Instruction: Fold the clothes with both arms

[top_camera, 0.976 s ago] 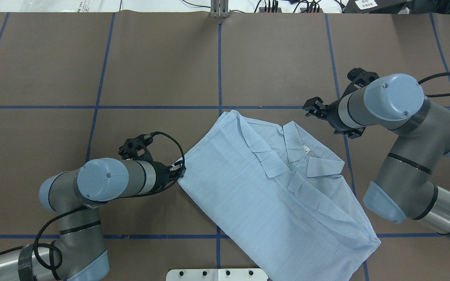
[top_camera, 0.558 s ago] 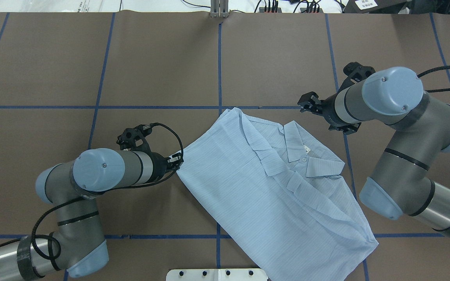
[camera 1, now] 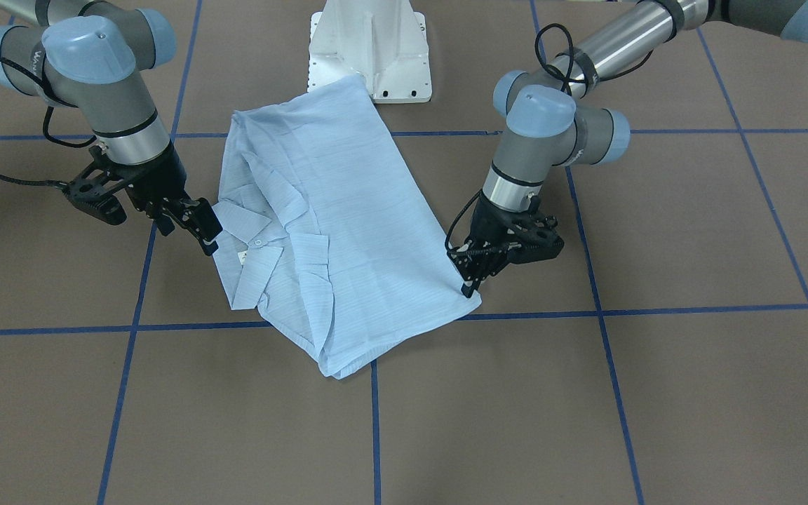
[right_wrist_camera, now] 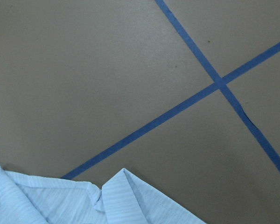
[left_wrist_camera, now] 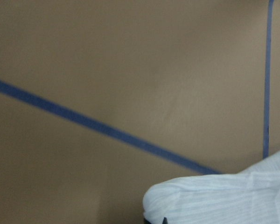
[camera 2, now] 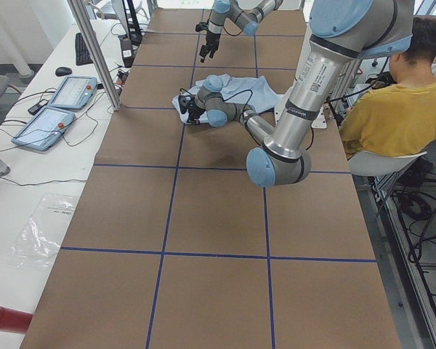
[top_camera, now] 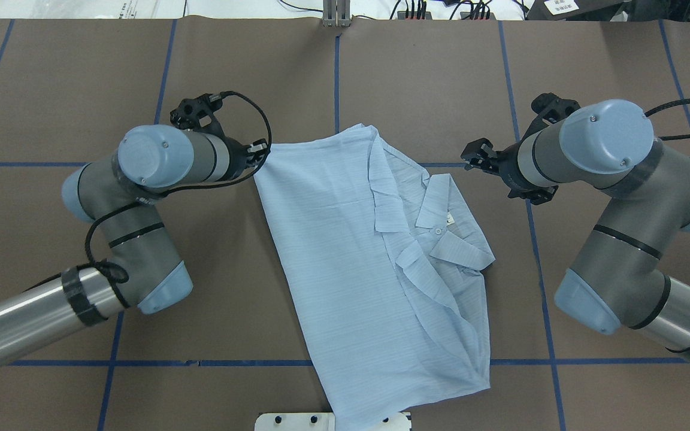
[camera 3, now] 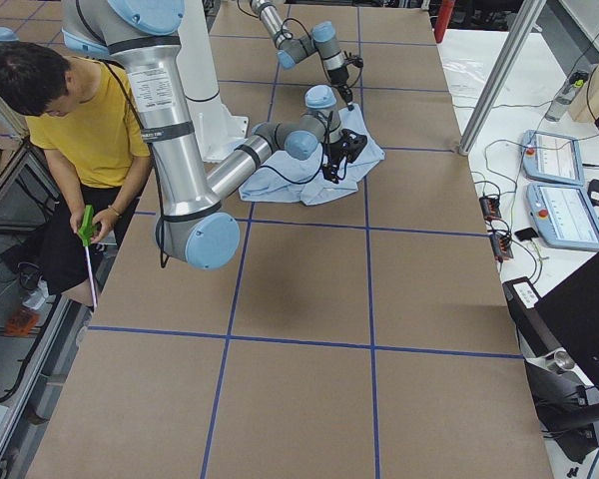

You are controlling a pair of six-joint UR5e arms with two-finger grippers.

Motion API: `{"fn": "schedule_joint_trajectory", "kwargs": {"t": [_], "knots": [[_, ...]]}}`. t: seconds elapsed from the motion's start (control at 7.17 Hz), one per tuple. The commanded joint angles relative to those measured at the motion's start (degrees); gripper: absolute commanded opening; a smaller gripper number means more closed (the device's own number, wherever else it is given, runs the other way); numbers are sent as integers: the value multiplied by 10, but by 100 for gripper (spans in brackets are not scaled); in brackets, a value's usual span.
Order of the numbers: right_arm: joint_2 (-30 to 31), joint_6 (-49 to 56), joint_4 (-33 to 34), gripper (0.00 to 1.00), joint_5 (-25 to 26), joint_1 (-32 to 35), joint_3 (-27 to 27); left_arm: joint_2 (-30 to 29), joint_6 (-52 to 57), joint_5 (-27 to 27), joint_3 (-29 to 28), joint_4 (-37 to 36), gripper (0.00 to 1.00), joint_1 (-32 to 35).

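Note:
The light blue striped shirt (top_camera: 345, 251) lies partly folded on the brown table, collar and white neck label (top_camera: 450, 219) toward its right side. It also shows in the front view (camera 1: 334, 210). My left gripper (top_camera: 259, 154) is shut on the shirt's far left corner, low over the table; in the front view (camera 1: 469, 280) it pinches that corner. My right gripper (top_camera: 472, 158) is open and empty, just right of the collar, apart from the cloth (camera 1: 209, 237). The wrist views show only shirt edges (left_wrist_camera: 224, 200) (right_wrist_camera: 60, 203).
The white pedestal base (camera 1: 369, 49) stands at the near table edge; the shirt's hem reaches it (top_camera: 285, 422). Blue tape lines (top_camera: 336, 78) grid the table. A person in yellow (camera 2: 400, 102) sits beside the robot. Control tablets (camera 2: 58, 109) lie beyond the far edge.
My left gripper has dragged the shirt's corner away from the robot and slightly left, turning the shirt more upright on the table. My right gripper has stayed nearly in place.

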State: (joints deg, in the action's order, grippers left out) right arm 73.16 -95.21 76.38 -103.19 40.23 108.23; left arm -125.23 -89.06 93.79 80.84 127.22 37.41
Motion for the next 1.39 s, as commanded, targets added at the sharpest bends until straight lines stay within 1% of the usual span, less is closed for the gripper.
{"fn": "schedule_joint_trajectory", "kwargs": {"t": [0.0, 0.14, 0.28, 0.42, 0.56, 0.7, 0.84, 0.98, 1.12, 1.25], "knots": [[1, -1, 0, 100, 0, -2, -3, -98, 16, -2, -209, 125, 0, 54], [-6, -5, 0, 100, 0, -5, -2, -106, 33, -12, -237, 150, 0, 62], [-6, -5, -1, 100, 0, -6, -1, -107, 40, -15, -237, 150, 62, 62], [-17, -5, -3, 100, 3, -22, -3, -108, 40, -10, -235, 157, 72, 63], [-34, -7, -2, 100, 7, -36, -2, -106, 42, -7, -230, 179, 73, 64], [-40, -6, 1, 100, 33, -65, -1, -79, 54, -6, -201, 181, 73, 64], [-41, 3, 4, 100, 64, -107, -1, -57, 63, 13, -174, 182, 73, 65], [-56, 45, 9, 100, 68, -137, -1, -22, 97, 43, -145, 184, 73, 66], [-66, 137, 40, 100, 68, -155, 1, -10, 132, 44, -134, 184, 73, 70], [-90, 237, 87, 100, 69, -172, 0, 0, 143, 45, -134, 184, 73, 78]]}}
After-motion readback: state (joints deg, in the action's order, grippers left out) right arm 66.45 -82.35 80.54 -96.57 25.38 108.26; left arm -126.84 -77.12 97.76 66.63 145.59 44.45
